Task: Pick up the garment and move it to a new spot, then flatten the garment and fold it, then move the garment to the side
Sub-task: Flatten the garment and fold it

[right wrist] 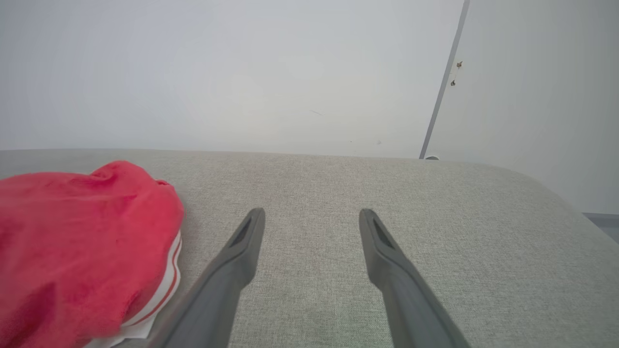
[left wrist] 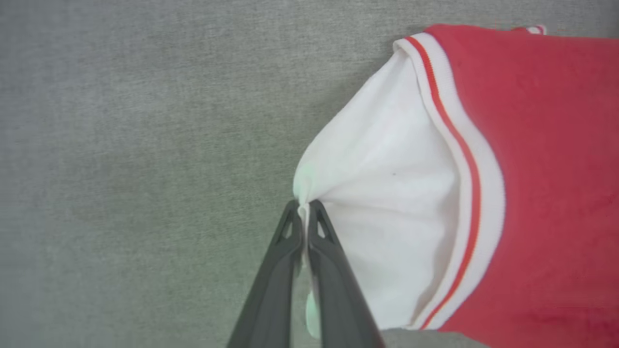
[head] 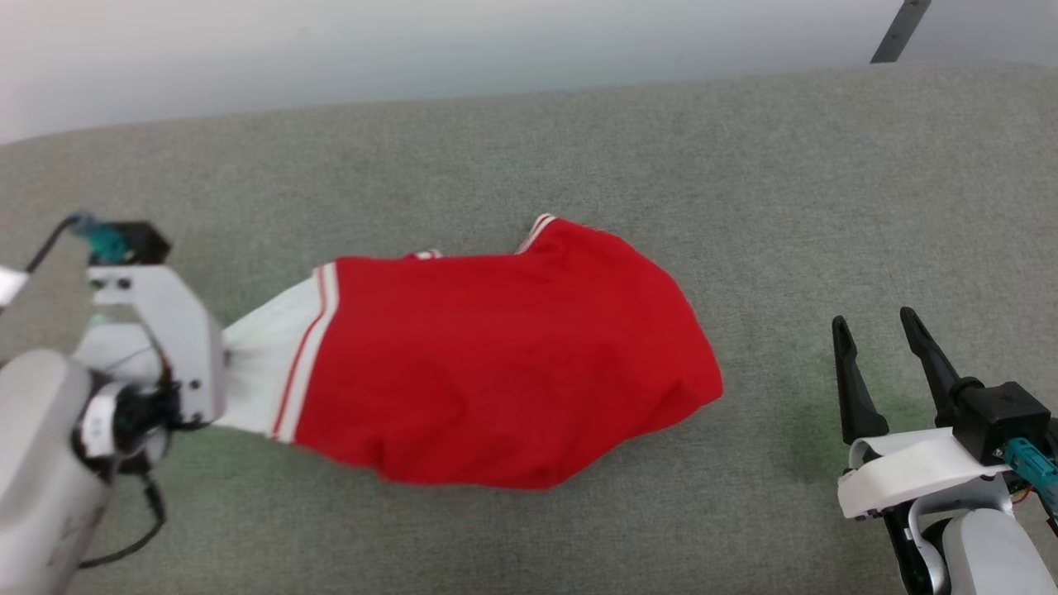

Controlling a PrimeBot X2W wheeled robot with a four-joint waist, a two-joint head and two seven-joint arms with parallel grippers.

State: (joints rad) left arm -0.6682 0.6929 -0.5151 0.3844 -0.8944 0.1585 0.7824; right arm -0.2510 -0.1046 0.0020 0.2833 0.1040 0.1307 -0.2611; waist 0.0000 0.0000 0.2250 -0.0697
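Two pincers and one garment appear in the head view. The garment (head: 496, 372), a red shirt with a white sleeve (head: 264, 364) and red-and-white striped trim, lies rumpled near the middle of the grey fabric surface (head: 744, 165), with its sleeve end toward the robot's left. The left pincer (head: 207, 355) meets that sleeve, where the white cloth is drawn to a point. Its fingers are hidden behind the pale wrist bracket. The right pincer (head: 874, 318) stands well apart from the garment at the lower right, its fingers spread and nothing between them.

Left wrist view: the left pincer (left wrist: 304, 212) is closed on the tip of the white sleeve (left wrist: 387, 193), a thin fold of cloth pinched between the two dark fingers. The sleeve fans out from the pinch to the striped trim (left wrist: 464, 159), beyond which lies the red body.

Right wrist view: the right pincer (right wrist: 312, 215) is open and empty above the bare grey surface. The garment (right wrist: 82, 241) lies heaped at the left, just beside the left-hand finger (right wrist: 232, 270); whether the two touch cannot be told. A pale wall (right wrist: 242, 72) rises behind.
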